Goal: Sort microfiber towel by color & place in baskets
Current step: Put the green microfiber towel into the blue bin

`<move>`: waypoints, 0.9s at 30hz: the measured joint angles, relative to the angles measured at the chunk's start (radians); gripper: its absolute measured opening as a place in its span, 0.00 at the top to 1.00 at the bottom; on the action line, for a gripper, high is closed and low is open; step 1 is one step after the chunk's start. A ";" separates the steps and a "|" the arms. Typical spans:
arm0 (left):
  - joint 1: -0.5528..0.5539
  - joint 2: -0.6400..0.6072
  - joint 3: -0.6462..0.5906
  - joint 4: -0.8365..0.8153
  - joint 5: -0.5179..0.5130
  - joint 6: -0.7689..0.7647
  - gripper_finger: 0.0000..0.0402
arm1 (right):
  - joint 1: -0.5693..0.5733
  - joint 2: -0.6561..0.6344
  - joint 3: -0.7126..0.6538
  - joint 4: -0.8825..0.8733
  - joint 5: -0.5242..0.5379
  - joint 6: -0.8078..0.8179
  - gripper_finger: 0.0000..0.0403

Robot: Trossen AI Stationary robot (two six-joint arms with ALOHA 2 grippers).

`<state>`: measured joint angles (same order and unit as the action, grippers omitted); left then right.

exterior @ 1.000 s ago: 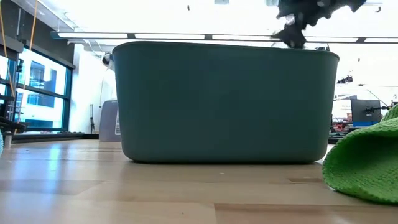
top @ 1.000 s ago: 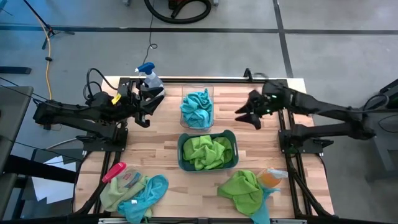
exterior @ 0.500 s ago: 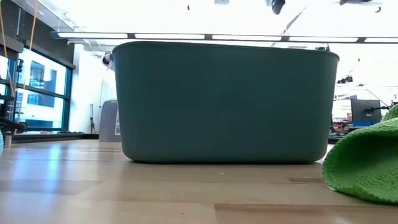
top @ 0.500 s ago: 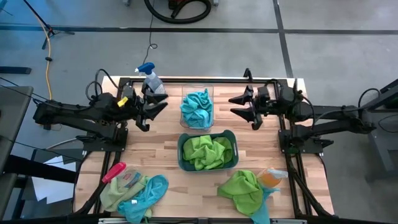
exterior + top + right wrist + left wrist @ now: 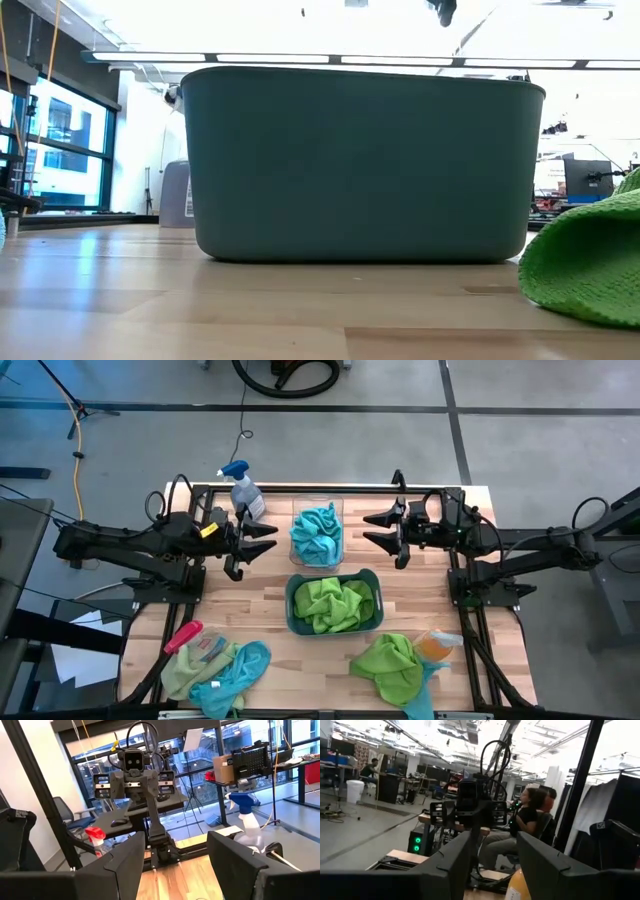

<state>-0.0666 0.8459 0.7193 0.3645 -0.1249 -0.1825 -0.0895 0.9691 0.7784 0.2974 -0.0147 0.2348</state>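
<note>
Looking down from the high view: my left gripper [image 5: 262, 539] hangs beside the clear basket [image 5: 318, 533], jaws spread, holding nothing. My right gripper [image 5: 378, 529] faces it from the basket's other side, jaws spread too, also holding nothing. Clear basket holds turquoise towels [image 5: 317, 536]. Dark teal basket [image 5: 334, 602] sits just in front of it, full of green towels [image 5: 334, 603]. Loose mixed pile [image 5: 216, 664] lies at the front left next to the pink-handled brush [image 5: 183, 636]; a green towel [image 5: 390, 664] lies front right. Spray bottle [image 5: 242, 488] stands at the back left.

Low view: teal basket wall [image 5: 360, 165] fills the frame, green towel edge [image 5: 590, 262] on the tabletop beside it.

Left wrist view: my fingers [image 5: 452, 862] spread apart, right arm facing me, people seated behind.

Right wrist view: fingers [image 5: 235, 857] spread, spray bottle [image 5: 246, 824] just beyond, left arm opposite.
</note>
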 joint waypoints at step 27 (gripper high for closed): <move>0.001 0.000 0.000 -0.003 -0.046 -0.050 0.63 | 0.112 0.092 0.332 -0.696 -0.116 0.029 0.47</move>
<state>-0.0658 0.8459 0.7193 0.3619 -0.1707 -0.2325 0.0221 1.0608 1.1100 -0.3983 -0.1310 0.2641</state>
